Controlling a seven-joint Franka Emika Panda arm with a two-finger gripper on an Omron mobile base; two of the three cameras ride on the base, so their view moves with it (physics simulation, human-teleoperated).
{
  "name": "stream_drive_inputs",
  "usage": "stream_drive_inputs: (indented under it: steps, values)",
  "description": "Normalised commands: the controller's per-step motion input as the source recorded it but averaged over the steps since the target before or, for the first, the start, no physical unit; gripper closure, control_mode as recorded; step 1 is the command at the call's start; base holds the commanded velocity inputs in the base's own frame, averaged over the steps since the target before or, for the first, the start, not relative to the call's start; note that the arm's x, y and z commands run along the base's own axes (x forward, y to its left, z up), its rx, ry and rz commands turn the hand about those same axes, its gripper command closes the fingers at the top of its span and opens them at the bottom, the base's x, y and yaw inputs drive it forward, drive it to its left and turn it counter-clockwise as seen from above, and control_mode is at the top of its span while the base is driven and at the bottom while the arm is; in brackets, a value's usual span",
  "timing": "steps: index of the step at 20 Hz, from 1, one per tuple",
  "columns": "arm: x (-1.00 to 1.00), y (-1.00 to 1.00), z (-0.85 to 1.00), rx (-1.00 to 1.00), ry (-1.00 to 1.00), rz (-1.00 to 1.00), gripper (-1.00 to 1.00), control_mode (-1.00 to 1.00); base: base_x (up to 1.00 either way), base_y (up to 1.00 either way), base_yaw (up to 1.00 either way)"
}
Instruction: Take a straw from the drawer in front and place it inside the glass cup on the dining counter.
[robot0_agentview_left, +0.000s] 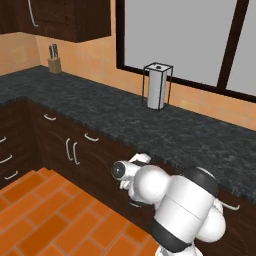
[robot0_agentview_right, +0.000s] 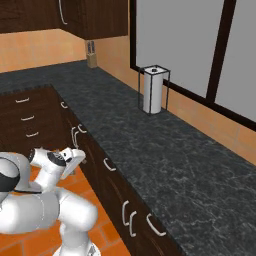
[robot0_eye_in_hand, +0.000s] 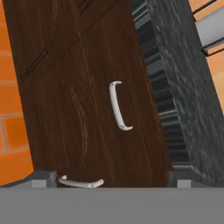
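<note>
The drawer (robot0_eye_in_hand: 83, 118) is a dark brown wooden front with a curved silver bar handle (robot0_eye_in_hand: 118, 106), and it is pushed in flush under the black counter edge. My gripper (robot0_eye_in_hand: 111, 178) faces this front a short way off, open, its two fingertips spread wide and nothing between them. From the base, the gripper (robot0_agentview_left: 140, 160) (robot0_agentview_right: 75, 155) hangs low beside the cabinet row, just under the counter lip. The straw is hidden. The glass cup and the dining counter are out of view.
A black speckled granite counter (robot0_agentview_left: 165, 130) runs along the wall with a paper towel holder (robot0_agentview_left: 157, 86) and a knife block (robot0_agentview_left: 55, 61). Cabinet doors with vertical handles (robot0_agentview_left: 73, 151) stand to the left. Orange tile floor (robot0_agentview_left: 55, 210) lies below.
</note>
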Motion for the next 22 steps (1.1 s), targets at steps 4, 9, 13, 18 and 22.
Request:
stream_drive_inputs:
  steps: [4, 9, 13, 18, 22]
  values:
    - [0.57, 0.22, 0.05, 0.0, 0.04, -0.03, -1.0, -1.0, 0.0, 0.0, 0.0]
    - [0.36, 0.2, 0.01, -0.01, 0.05, -0.12, -1.0, -1.0, 0.0, 0.0, 0.0]
    - [0.22, 0.63, 0.0, -0.02, 0.0, -0.31, -1.0, -1.0, 0.0, 0.0, 0.0]
    - [0.22, 0.29, 0.0, -0.04, 0.0, -0.34, -1.0, -1.0, 0.0, 0.0, 0.0]
    - [0.49, -0.11, -0.04, -0.11, 0.0, -0.12, -1.0, -1.0, 0.0, 0.0, 0.0]
